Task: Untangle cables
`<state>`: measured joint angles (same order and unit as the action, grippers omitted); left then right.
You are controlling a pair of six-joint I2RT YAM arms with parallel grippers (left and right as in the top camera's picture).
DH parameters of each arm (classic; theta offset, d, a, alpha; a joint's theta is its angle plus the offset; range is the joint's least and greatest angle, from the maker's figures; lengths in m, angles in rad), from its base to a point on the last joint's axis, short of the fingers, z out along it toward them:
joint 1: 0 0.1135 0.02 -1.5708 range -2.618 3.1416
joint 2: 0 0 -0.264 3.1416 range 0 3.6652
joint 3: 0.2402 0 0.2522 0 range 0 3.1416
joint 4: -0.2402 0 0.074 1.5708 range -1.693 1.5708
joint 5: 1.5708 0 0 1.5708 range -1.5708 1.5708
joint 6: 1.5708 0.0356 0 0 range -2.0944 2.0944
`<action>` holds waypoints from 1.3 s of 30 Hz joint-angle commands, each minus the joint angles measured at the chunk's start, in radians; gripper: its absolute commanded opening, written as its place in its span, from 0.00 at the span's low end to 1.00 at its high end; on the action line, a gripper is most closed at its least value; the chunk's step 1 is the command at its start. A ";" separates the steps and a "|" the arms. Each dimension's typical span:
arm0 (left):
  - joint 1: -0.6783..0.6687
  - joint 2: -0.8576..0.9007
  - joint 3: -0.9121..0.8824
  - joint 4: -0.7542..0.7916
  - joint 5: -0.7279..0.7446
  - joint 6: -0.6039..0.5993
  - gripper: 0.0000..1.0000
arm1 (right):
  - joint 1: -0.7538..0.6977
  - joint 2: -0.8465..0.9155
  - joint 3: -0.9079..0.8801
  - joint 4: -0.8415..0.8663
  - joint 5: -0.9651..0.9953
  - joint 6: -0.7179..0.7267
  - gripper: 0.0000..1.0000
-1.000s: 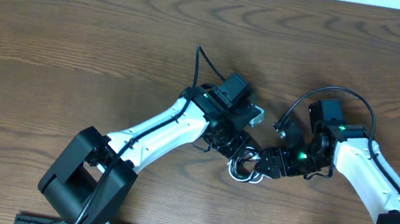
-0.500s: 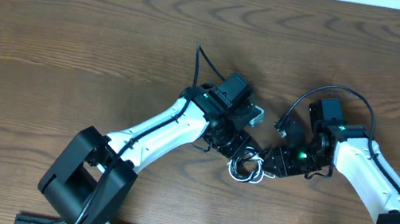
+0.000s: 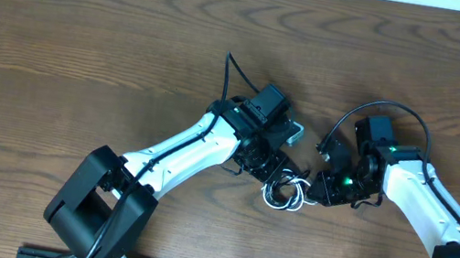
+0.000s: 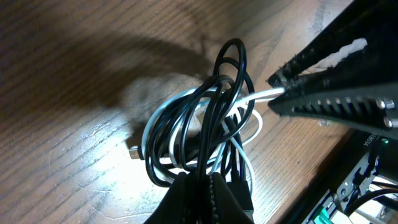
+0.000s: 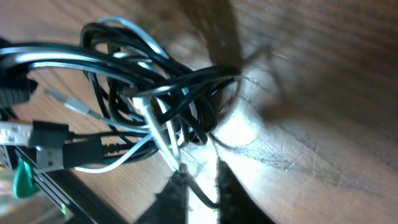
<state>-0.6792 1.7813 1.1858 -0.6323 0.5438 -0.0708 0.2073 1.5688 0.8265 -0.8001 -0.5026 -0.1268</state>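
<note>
The white cable [image 4: 258,95] and the black cable [image 4: 231,62] lie knotted in one small coil [image 3: 284,195] on the wooden table. My left gripper [image 4: 202,186] is shut on several black strands at the near side of the coil. From the right, my right gripper [image 4: 278,94] is shut on a white strand that is pulled straight out of the bundle. In the right wrist view its fingers [image 5: 177,190] stand close together at the bundle's edge, with the white strand [image 5: 163,140] running down between them. Both grippers [image 3: 286,171] [image 3: 313,189] flank the coil.
A small metal plug [image 4: 134,151] rests on the wood left of the coil, and a black plug body [image 5: 50,146] shows beside the strands. Both arms' own thick cables [image 3: 372,110] arch above them. The table's front edge [image 4: 323,180] runs close by.
My right gripper's jaws have closed from wide apart onto the white strand. The white loop has stayed in place. The left gripper has kept still and shut.
</note>
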 commanded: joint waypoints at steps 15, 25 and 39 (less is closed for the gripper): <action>-0.001 0.003 -0.002 -0.019 -0.006 0.006 0.08 | 0.003 0.007 -0.017 0.019 0.664 0.710 0.46; -0.001 0.003 -0.002 -0.018 -0.006 0.007 0.08 | 0.003 0.007 -0.017 0.132 0.356 0.468 0.99; -0.001 0.003 -0.002 -0.041 -0.048 0.006 0.08 | -0.055 -0.030 0.121 0.058 0.307 0.470 0.91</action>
<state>-0.6792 1.7813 1.1858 -0.6697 0.5133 -0.0708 0.1734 1.5688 0.8780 -0.7235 -0.1738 0.3550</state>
